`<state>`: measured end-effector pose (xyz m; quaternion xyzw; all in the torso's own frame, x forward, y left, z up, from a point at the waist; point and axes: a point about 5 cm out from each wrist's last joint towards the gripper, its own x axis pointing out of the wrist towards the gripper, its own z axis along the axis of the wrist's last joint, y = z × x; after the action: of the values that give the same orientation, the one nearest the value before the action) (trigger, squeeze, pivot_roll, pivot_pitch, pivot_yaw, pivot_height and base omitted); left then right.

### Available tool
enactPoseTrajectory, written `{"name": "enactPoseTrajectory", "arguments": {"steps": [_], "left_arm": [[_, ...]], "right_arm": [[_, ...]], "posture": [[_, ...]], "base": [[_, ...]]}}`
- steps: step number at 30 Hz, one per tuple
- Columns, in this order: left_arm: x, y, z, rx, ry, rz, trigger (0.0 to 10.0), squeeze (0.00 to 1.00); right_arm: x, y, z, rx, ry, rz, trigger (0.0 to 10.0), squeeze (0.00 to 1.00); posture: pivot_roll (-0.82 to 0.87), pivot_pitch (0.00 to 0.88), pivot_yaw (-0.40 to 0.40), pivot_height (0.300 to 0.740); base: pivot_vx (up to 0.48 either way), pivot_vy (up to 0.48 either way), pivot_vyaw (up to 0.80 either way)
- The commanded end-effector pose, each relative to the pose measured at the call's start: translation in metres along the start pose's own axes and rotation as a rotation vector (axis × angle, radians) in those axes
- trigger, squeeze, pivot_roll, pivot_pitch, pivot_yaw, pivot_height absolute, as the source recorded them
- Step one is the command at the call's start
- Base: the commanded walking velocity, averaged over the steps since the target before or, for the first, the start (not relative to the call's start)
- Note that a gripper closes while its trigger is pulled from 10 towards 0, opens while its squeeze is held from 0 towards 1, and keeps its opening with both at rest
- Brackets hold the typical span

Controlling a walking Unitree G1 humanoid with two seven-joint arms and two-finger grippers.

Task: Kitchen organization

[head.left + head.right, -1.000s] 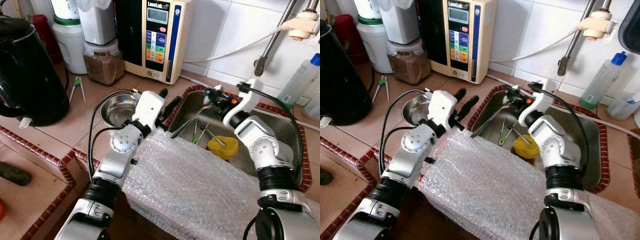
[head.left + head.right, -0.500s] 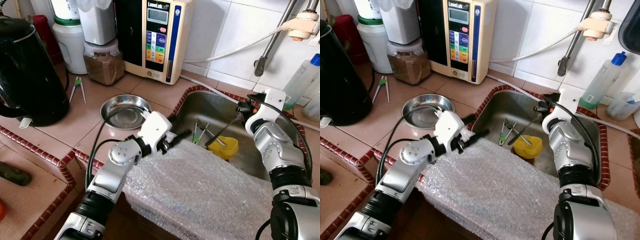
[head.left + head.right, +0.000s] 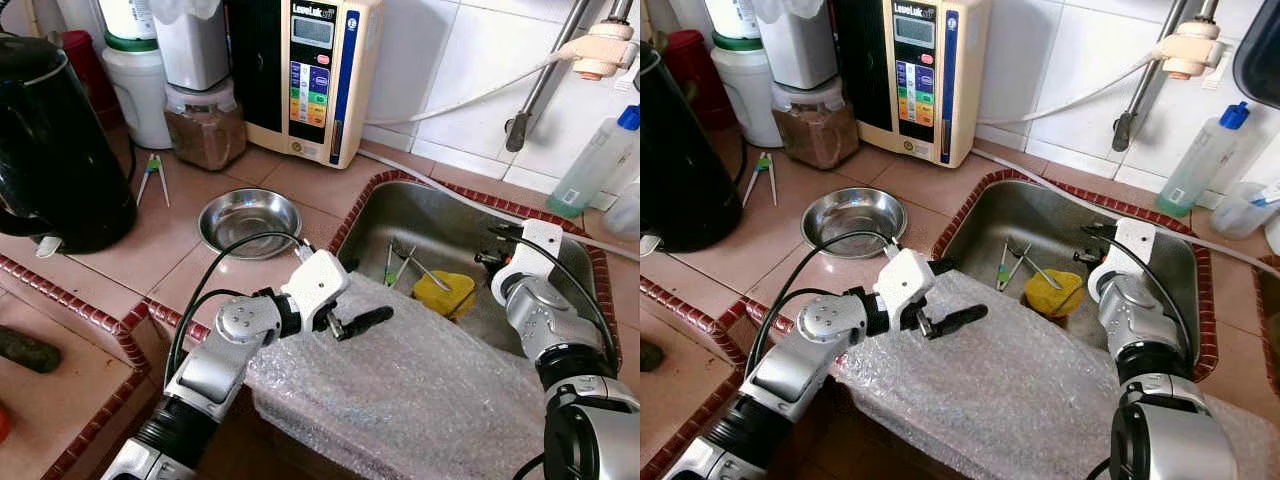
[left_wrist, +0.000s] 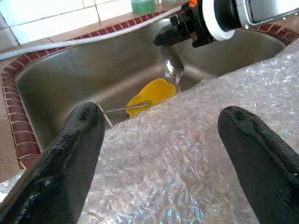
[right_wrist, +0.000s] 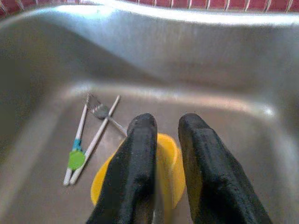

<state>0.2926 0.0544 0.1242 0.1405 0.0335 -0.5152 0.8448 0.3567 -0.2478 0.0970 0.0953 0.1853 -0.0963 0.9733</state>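
The right claw (image 5: 161, 154) has swung back, pinching a spoon (image 4: 173, 70) over the sink's (image 3: 440, 215) yellow cup (image 3: 445, 294); left claw (image 4: 163, 154) spread

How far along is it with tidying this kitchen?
Nothing looks finished yet. In hand: the right tool is shut on a metal spoon over the yellow cup in the sink. The left tool hovers open above the bubble wrap. Left: a fork and chopsticks lie in the sink; a steel bowl sits on the counter.
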Motion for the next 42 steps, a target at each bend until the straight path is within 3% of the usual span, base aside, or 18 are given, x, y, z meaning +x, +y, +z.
{"name": "enactPoseTrajectory", "arguments": {"steps": [1,6,16,19,22,26,27,28,29,32,34,36,39,42], "left_arm": [[0.001,-0.001,0.004,0.020,0.002,-0.007,10.0,1.00],[0.000,0.000,0.004,0.019,0.002,0.004,10.0,1.00],[-0.001,0.025,0.013,0.040,-0.045,0.212,10.0,1.00],[-0.004,0.045,0.021,0.001,-0.083,0.359,10.0,1.00],[-0.005,0.047,0.022,-0.015,-0.084,0.374,10.0,1.00],[-0.009,0.058,0.026,-0.035,-0.103,0.462,10.0,1.00],[-0.014,0.067,0.028,-0.041,-0.109,0.530,10.0,1.00],[-0.014,0.067,0.028,-0.041,-0.109,0.530,10.0,1.00],[-0.020,0.079,0.027,-0.024,-0.093,0.639,10.0,1.00],[-0.025,0.086,0.027,-0.010,-0.080,0.710,10.0,1.00],[-0.036,0.098,0.025,-0.015,-0.067,0.845,10.0,1.00],[-0.036,0.098,0.025,-0.015,-0.067,0.845,10.0,1.00],[-0.052,0.113,0.014,-0.124,-0.044,1.010,10.0,1.00],[-0.057,0.116,0.009,-0.165,-0.031,1.047,10.0,1.00]], "right_arm": [[0.001,0.002,0.002,0.005,0.002,0.007,10.0,1.00],[0.001,0.006,-0.001,0.035,0.011,0.045,10.0,1.00],[0.001,0.018,0.002,0.013,-0.017,0.109,10.0,1.00],[-0.002,0.040,0.012,0.025,-0.100,0.252,10.0,1.00],[-0.002,0.043,0.013,0.025,-0.112,0.277,10.0,1.00],[-0.006,0.060,0.018,0.032,-0.153,0.394,10.0,1.00],[-0.011,0.071,0.020,0.032,-0.174,0.479,10.0,1.00],[-0.011,0.071,0.020,0.032,-0.174,0.479,10.0,1.00],[-0.016,0.081,0.021,0.022,-0.192,0.563,10.0,1.00],[-0.021,0.089,0.021,0.014,-0.202,0.635,10.0,1.00],[-0.032,0.102,0.019,0.011,-0.205,0.776,10.0,1.00],[-0.032,0.102,0.019,0.011,-0.205,0.776,10.0,1.00],[-0.048,0.117,0.012,-0.054,-0.187,0.933,10.0,1.00],[-0.055,0.123,0.010,-0.071,-0.177,0.996,10.0,1.00]], "posture": [[-0.02,0.000,-0.059,0.740],[-0.02,0.000,-0.058,0.740],[-0.03,0.000,-0.057,0.740],[-0.03,0.000,-0.055,0.740],[-0.03,0.000,-0.055,0.740],[-0.03,0.000,-0.051,0.740],[-0.03,0.000,-0.052,0.740],[-0.03,0.000,-0.052,0.740],[-0.03,0.000,-0.053,0.740],[-0.03,0.000,-0.054,0.740],[-0.03,0.000,-0.054,0.740],[-0.03,0.000,-0.054,0.740],[-0.03,0.000,-0.055,0.740],[-0.03,0.000,-0.056,0.740]], "base": [[0.000,0.000,0.00],[0.000,0.000,0.00],[0.000,0.000,0.00],[0.000,0.000,0.00],[0.000,0.000,0.00],[0.000,0.000,0.00],[0.000,0.000,0.00],[0.000,0.000,0.00],[0.000,0.000,0.00],[0.000,0.000,0.00],[0.000,0.000,0.00],[0.000,0.000,0.00],[0.000,0.000,0.00],[0.000,0.000,0.00]]}}
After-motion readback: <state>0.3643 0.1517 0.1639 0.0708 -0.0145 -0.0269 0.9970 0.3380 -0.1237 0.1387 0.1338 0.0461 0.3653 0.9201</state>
